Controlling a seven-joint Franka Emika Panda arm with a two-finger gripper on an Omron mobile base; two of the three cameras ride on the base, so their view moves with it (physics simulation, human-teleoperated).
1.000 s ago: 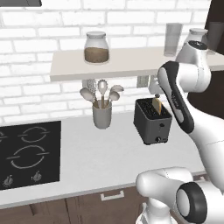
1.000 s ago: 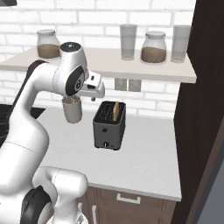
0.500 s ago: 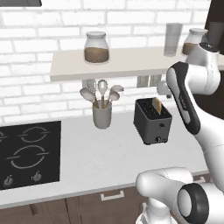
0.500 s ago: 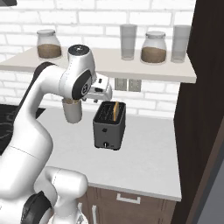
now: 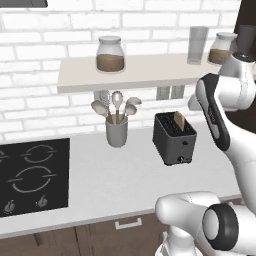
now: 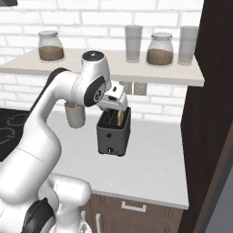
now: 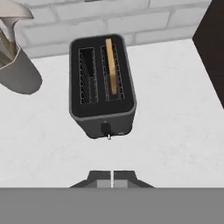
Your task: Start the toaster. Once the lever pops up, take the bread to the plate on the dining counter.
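Worktop [image 5: 115, 170]: white surface carrying the toaster.
Toaster [image 7: 102, 85]: upright on the worktop, beside the utensil cup [image 5: 116, 131]; lever not yet pressed, by the look of it.
Gripper [image 7: 112, 177]: above the toaster's knob end, fingertips clenched together on nothing.
Bread [image 7: 111, 65]: standing in the toaster's right-hand slot, its top edge showing.
Risk: closed tips descending off the lever could strike the casing and shove the toaster.

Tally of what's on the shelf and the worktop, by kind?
Lidded jars, brown contents: 2
Tall glasses: 2
Toaster: 1
Bread slice in the toaster: 1
Utensil holder cup: 1
Total: 7
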